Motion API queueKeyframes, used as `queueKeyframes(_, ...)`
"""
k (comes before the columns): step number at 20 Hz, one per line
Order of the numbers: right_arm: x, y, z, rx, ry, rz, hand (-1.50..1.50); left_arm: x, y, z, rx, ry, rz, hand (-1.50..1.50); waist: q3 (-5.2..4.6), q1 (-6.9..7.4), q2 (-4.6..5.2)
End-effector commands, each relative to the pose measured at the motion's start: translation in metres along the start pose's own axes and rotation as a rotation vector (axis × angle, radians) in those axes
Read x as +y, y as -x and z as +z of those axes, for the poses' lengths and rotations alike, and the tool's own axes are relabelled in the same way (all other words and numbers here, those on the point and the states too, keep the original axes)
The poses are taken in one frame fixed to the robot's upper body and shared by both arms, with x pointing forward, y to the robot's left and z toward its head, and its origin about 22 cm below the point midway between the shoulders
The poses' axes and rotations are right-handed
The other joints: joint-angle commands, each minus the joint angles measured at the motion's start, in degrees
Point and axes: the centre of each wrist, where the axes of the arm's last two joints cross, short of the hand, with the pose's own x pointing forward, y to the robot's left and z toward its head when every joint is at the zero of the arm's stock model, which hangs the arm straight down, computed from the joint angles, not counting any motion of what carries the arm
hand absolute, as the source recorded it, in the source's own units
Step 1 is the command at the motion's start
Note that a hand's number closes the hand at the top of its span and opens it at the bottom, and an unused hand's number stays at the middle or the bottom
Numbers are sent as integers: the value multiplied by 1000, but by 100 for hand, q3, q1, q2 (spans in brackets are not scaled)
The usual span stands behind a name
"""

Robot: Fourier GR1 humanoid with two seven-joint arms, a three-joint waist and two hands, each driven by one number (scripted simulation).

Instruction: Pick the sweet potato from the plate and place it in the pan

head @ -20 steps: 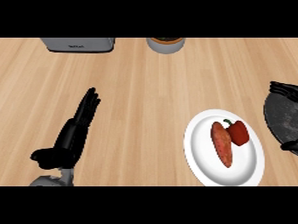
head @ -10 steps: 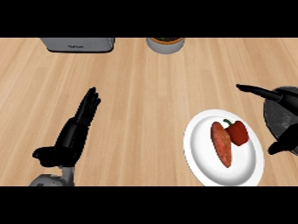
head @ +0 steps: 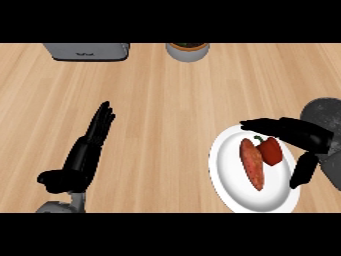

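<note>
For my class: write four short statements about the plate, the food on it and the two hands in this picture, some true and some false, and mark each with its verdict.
1. The sweet potato lies on the white plate. True.
2. The right hand is curled round the sweet potato. False: it is open over the plate's far right edge, and the sweet potato lies free.
3. A red pepper lies beside the sweet potato on the plate. True.
4. The left hand is over the plate. False: it is open at the left, well apart from the plate.
</note>
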Motion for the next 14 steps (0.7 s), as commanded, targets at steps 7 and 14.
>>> queueKeyframes(7, 24, -7, -11, 48, -58, 29, -150, 18, -12, -3, 13, -8, 10, 0, 1, -41, -8)
queueKeyframes(14, 20, -13, -35, 58, -8, -14, -150, -4, 19, 13, 9, -3, 0, 0, 0, -26, -3)
